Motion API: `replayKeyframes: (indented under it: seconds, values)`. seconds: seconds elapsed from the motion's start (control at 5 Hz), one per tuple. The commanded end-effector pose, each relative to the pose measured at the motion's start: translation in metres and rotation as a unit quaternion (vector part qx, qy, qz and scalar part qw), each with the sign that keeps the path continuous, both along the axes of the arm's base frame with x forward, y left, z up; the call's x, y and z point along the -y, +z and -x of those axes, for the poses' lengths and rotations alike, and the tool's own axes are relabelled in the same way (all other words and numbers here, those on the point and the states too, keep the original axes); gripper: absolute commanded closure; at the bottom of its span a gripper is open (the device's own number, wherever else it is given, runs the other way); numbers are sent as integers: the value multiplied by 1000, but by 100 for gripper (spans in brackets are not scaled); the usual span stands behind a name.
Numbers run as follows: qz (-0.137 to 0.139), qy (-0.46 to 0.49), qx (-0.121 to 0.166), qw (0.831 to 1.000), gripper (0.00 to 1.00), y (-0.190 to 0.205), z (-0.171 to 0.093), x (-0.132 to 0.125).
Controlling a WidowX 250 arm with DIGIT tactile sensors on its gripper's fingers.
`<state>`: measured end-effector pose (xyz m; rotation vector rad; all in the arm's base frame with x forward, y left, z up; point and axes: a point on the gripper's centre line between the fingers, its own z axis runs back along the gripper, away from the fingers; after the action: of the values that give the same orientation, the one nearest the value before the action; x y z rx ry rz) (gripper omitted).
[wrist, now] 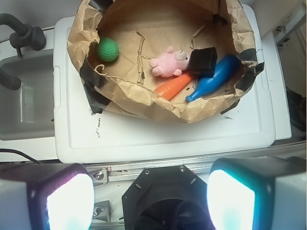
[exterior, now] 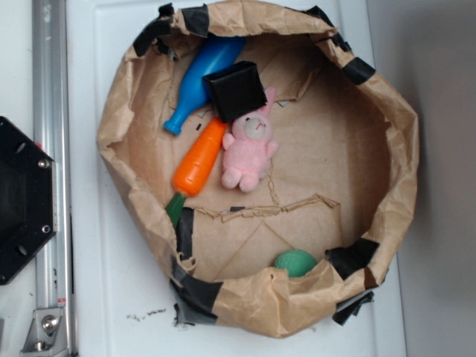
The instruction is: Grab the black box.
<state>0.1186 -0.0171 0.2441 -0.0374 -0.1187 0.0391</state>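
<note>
End effector (wrist: 151, 196) fingers spread wide, nothing between, high above desk edge. Black box (wrist: 203, 62) lies far ahead, slightly right, inside paper bag, touching pink bunny (wrist: 168, 63) and blue bottle (wrist: 215, 76).

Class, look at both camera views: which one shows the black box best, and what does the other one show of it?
The exterior view shows the black box best: it appears larger there, lying on the blue bottle by the pink bunny. The wrist view shows it smaller and farther off, beyond the open gripper.
</note>
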Motion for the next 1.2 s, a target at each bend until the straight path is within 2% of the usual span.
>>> replayKeyframes:
  seconds: [0.0,0.2,0.4,0.6,0.8,1.0]
  values:
    - [0,0,0,1000,0,0,0,0]
    - [-13,24,-20,999,0,-7,-38,-3]
    - [-28,55,-22,998,0,-18,-72,-10]
    - [-10,134,-20,991,0,-37,-98,-12]
    - [-19,207,-35,977,0,-60,-119,-16]
    - [-22,300,-20,953,0,-81,-131,-29]
